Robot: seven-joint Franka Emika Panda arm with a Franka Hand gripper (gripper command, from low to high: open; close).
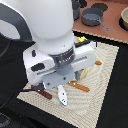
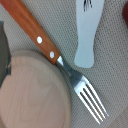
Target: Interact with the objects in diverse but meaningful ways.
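A white-grey fish shape (image 1: pixel 62 95) lies on the beige mat below my arm; in the wrist view its tail (image 2: pixel 86 42) points at the fork. A dark brown sausage (image 1: pixel 44 92) lies at the exterior view's left of the fish. A yellow carton corner (image 1: pixel 81 39) peeks out behind the arm, and a small orange piece (image 1: pixel 98 63) lies at the exterior view's right. My gripper (image 1: pixel 65 77) hangs low over the mat; one of its fingers shows at the right of the wrist. The fork shows below, between them, in the wrist view.
An orange-handled fork (image 2: pixel 55 55) lies beside a round wooden plate (image 2: pixel 30 92), also seen as the fork (image 1: pixel 79 86) under the arm. Grey pots (image 1: pixel 93 18) stand on the brown surface at the back. The mat (image 1: pixel 102 92) sits on a black table.
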